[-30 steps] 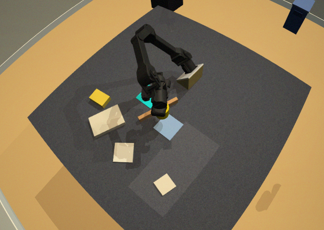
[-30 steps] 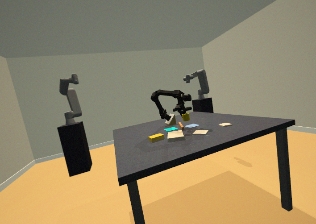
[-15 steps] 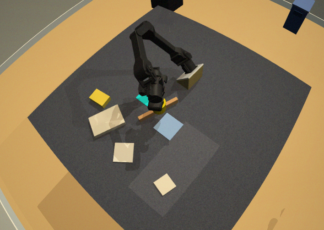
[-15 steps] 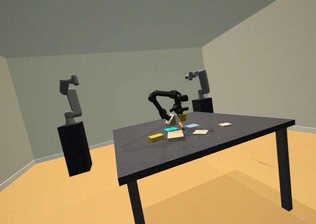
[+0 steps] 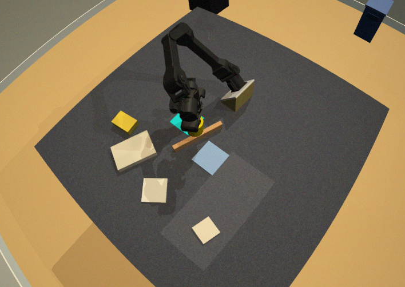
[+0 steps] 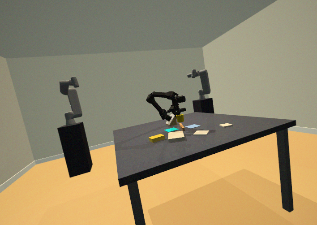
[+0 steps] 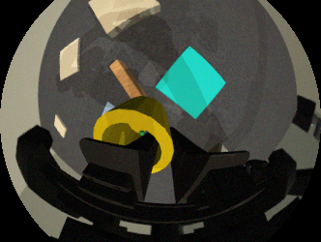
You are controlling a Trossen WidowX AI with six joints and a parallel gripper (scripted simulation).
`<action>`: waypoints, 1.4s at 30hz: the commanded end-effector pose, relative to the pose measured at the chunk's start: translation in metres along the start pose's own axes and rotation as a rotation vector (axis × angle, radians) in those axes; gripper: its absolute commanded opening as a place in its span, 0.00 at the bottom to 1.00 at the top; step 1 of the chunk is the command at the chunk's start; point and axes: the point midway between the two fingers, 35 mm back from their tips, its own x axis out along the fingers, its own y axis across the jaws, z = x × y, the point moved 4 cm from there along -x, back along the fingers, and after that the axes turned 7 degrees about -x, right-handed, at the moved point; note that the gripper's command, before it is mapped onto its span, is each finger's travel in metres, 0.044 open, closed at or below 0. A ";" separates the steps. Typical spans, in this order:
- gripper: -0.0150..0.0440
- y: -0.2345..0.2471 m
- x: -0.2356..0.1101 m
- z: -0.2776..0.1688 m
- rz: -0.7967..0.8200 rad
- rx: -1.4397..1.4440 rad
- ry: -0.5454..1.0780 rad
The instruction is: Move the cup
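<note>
My gripper (image 5: 191, 126) (image 6: 178, 114) (image 7: 164, 130) is shut on the rim of a yellow cup (image 5: 198, 130) (image 6: 180, 118) (image 7: 131, 129) and holds it upright in the air. A green marble (image 7: 143, 133) shows inside the cup in the wrist view. The cup hangs over the near edge of the teal pad (image 5: 176, 120) (image 6: 171, 129) (image 7: 190, 82), beside a wooden bar (image 5: 182, 143) (image 6: 182, 126) (image 7: 125, 78). The bar lies between the teal pad and the light blue pad (image 5: 210, 157) (image 6: 192, 126). The cup is well above the table.
A yellow block (image 5: 124, 122) (image 6: 156, 137) and a large beige slab (image 5: 132, 150) (image 6: 176, 135) lie left of the pads. Two smaller beige tiles (image 5: 154, 190) (image 5: 205, 229) lie nearer the front. A tan wedge (image 5: 238, 96) stands by the arm's base.
</note>
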 end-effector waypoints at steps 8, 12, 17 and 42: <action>0.25 -0.021 0.001 0.012 -0.007 -0.007 -0.003; 0.25 -0.028 0.000 0.016 -0.007 -0.008 -0.003; 0.25 -0.037 0.000 0.021 -0.008 -0.008 -0.003; 0.25 -0.082 0.002 0.045 -0.010 -0.009 -0.004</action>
